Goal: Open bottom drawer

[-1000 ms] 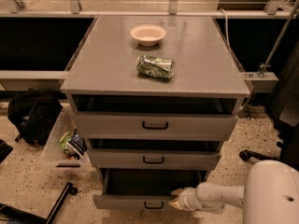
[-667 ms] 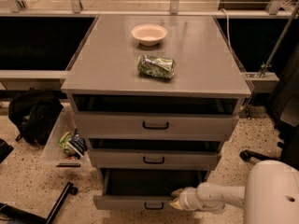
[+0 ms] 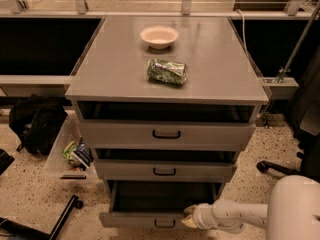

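Little moved in the last second: bottom drawer [image 3: 135, 219] sits well out, my gripper [image 3: 189, 217] at its front's top edge, grip state I can't tell. Looks open.

end effector [image 3: 189, 217] sits at front of the open bottom drawer [image 3: 131, 219].

Single high, close view down onto the cabinet [image 3: 220, 69] front, gripper [image 3: 189, 217] at the bottom drawer [image 3: 130, 220] rim.
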Available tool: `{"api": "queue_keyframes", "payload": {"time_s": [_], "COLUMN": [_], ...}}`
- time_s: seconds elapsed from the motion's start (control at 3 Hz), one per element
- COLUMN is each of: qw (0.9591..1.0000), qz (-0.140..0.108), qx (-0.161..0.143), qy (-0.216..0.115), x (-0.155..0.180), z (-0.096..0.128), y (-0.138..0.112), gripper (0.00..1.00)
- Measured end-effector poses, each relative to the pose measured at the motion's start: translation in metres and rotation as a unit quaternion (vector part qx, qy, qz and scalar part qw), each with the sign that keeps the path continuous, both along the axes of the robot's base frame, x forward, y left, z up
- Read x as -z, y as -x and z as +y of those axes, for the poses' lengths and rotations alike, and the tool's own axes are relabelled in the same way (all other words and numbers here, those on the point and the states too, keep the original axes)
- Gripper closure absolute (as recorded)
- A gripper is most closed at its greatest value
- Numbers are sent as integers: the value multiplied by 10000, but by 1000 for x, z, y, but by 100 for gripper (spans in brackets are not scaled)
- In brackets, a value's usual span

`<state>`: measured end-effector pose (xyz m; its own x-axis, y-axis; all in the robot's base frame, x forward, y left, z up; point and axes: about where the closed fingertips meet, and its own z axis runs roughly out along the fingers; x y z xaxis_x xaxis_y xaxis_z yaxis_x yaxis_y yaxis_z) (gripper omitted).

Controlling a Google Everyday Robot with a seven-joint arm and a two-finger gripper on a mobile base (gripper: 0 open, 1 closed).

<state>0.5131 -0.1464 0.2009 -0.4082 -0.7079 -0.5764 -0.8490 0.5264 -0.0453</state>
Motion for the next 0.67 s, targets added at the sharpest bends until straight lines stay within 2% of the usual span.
{"api": "queue_keyframes", "payload": {"time_s": [0.67], "qw": [10000], "qz": [-3], "qx": [56], "qy": [-57], "x": [1], "z": [0], "y": [14], "gripper": [100]}}
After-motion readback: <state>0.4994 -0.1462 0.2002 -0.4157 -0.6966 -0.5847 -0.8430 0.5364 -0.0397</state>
